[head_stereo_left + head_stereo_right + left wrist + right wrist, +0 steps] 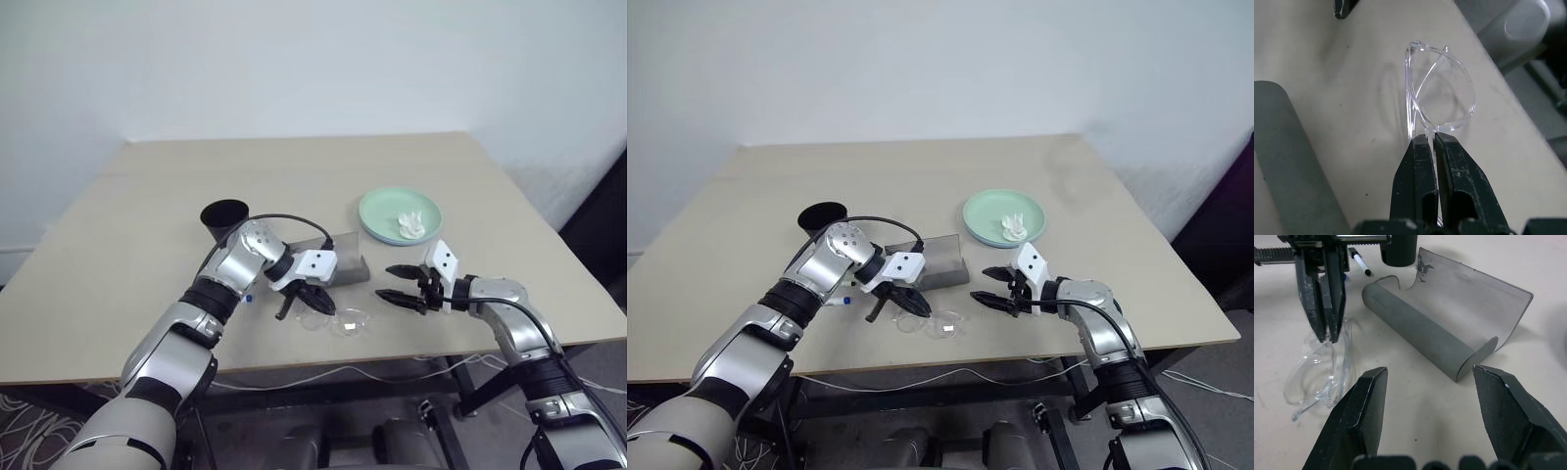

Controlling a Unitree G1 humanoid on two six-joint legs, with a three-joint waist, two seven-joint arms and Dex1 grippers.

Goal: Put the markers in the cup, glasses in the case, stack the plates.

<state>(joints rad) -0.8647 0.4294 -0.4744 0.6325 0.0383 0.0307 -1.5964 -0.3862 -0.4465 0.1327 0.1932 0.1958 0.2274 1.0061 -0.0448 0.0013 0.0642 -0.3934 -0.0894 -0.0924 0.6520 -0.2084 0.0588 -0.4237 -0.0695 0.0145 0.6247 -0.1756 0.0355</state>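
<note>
The big tan table (294, 186) carries everything. At its far right sits the mint green plate (377, 211), with a small white lumpy thing (411, 224) on it. A light blue edge peeks out from under it, so the plates look stacked already.

The grey case (1415, 330) lies in the middle with its smoky lid (1469, 289) standing open, likely so the glasses can go in. The black cup (225, 219) stands behind the left arm, mouth up, ready for pens. Two markers lie on the table next to the cup.

The left tool (1431, 147) is pinched shut on the clear glasses (1442, 90), which lie on the table just in front of the case. It grips a thin part of the frame, probably to lift them over. The right tool (1425, 406) waits beside the case with its fingers apart, holding nothing.

No words or labels can be read on anything.
</note>
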